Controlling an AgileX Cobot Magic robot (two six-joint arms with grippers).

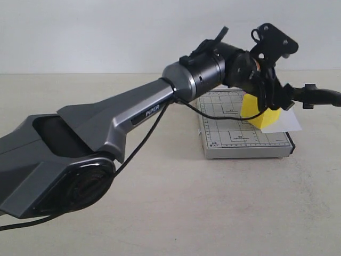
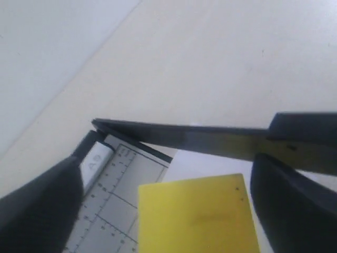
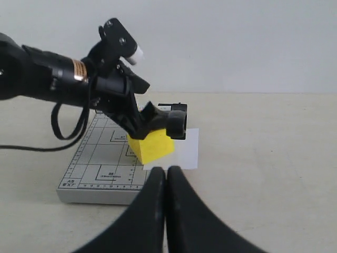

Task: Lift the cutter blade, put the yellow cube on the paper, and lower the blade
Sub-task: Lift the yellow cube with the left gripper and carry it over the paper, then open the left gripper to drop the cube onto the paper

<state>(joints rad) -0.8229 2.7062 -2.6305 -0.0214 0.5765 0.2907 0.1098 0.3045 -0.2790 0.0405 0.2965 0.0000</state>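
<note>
On the right of the grey board (image 1: pixel 234 141), the bright yellow cube (image 1: pixel 264 117) sits on the white paper (image 1: pixel 290 124), under the raised black cutter blade (image 2: pixel 210 141). The left tool (image 1: pixel 276 96) gapes wide by the blade. The right tool (image 3: pixel 166 174) is closed and empty.

The left claw (image 1: pixel 285 98) covers much of the yellow cube (image 1: pixel 261 119) and the cutter blade (image 1: pixel 322 96)

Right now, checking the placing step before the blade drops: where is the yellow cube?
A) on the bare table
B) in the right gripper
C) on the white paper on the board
C: the yellow cube sits on the paper, which lies on the grey board.
</note>
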